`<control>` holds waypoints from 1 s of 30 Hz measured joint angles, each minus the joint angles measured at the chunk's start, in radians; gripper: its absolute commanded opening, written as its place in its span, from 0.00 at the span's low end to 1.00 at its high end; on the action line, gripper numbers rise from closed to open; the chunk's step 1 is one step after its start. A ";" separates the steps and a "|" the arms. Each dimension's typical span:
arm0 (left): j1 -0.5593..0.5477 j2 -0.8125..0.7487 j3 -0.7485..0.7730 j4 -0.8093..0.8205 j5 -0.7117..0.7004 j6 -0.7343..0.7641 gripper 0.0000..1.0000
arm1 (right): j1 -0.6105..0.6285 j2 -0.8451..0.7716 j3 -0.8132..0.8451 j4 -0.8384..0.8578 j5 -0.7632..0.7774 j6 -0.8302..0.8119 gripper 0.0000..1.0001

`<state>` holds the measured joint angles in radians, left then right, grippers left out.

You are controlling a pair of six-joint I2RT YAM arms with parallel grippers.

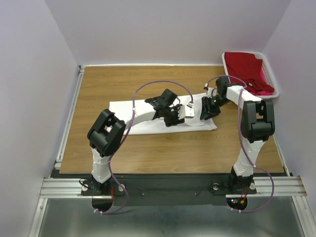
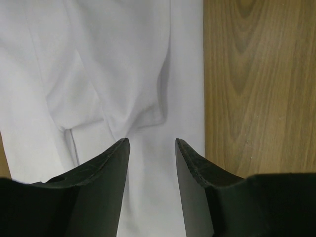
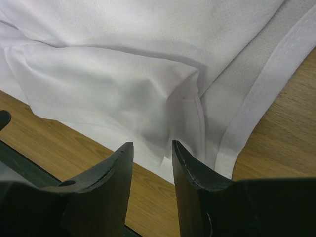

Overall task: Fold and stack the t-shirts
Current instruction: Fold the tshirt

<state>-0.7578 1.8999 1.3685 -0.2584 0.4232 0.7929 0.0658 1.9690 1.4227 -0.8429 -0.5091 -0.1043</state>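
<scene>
The white t-shirt [image 1: 197, 124] lies folded into a long band across the middle of the table [image 1: 148, 153]. It runs from the left half toward the right edge, and both arms reach over its right end.

The left gripper [image 1: 189, 111] hangs directly above the cloth. In its wrist view the left gripper [image 2: 152, 148] has its jaws parted by a moderate gap, with nothing pinched between them. The white shirt [image 2: 98, 74] fills the view under the tips, creased and layered, and its straight edge meets bare wood [image 2: 256, 74] just to the side.

The right gripper [image 1: 210, 107] sits just beside the left one, at the shirt's end nearest the right edge. Seen from the wrist, the right gripper [image 3: 152, 148] shows a narrower gap. A folded corner of the shirt [image 3: 123, 74] comes right up to that gap (whether the tips touch it I cannot tell), and a hemmed edge trails onto the wood [image 3: 49, 128].

Well apart from both grippers, at the far right corner, a white plastic basket [image 1: 226, 58] holds a deep red t-shirt [image 1: 244, 66]. A bright pink piece [image 1: 262, 91] shows at the basket's near rim.
</scene>
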 measured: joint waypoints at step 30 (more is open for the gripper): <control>-0.010 0.150 0.093 0.027 -0.013 -0.080 0.00 | 0.000 0.003 -0.047 0.013 -0.061 0.024 0.01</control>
<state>-0.7673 2.0502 1.4612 -0.2314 0.4099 0.7128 0.0658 1.9724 1.3754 -0.8303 -0.5697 -0.0799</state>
